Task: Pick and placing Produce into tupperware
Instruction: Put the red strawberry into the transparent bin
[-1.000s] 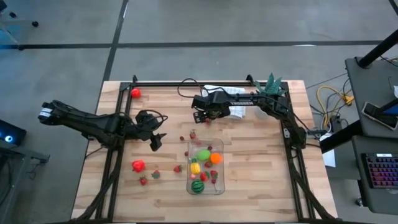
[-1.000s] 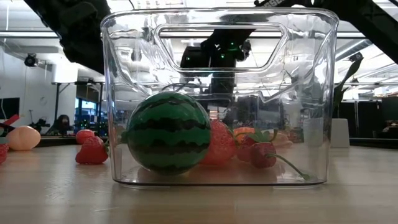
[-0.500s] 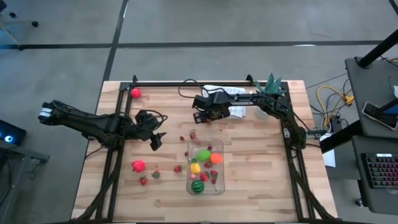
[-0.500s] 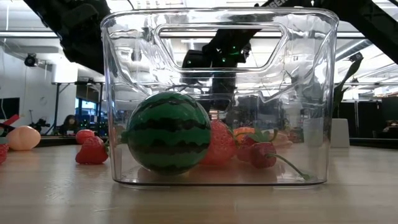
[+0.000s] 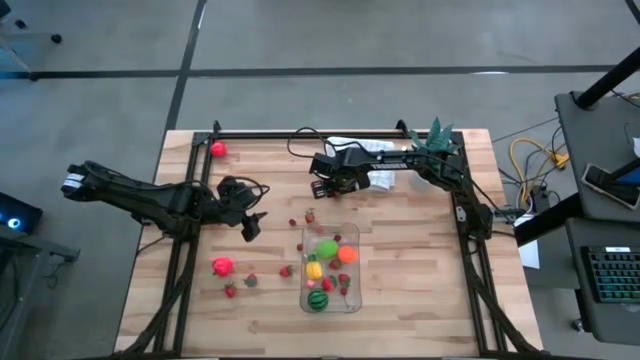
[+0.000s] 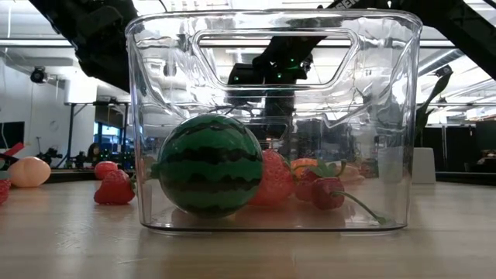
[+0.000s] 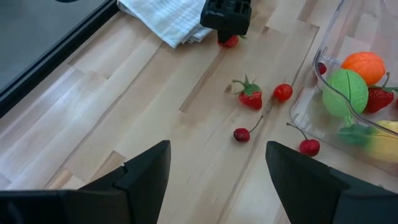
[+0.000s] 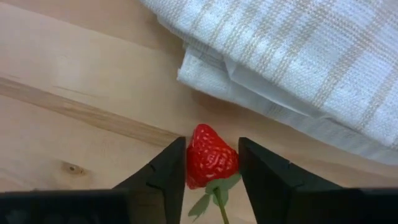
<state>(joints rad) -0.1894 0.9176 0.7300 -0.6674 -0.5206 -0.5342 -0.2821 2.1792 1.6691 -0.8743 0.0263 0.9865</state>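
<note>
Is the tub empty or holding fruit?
Holding fruit: the tub contains a melon, strawberries and more.

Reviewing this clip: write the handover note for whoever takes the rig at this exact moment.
Right tool: at the white cloth, fingers closed against a strawberry on the table; not lifted.
Left tool: open, empty, waiting left of the tupperware.
Done: watermelon, lime-green fruit, orange fruit, yellow piece and some strawberries are in the tupperware.
Left: carry the gripped strawberry over; then the loose cherries and strawberry nearby, the red fruit with small pieces beside it, and the red fruit at the far-left corner.
</note>
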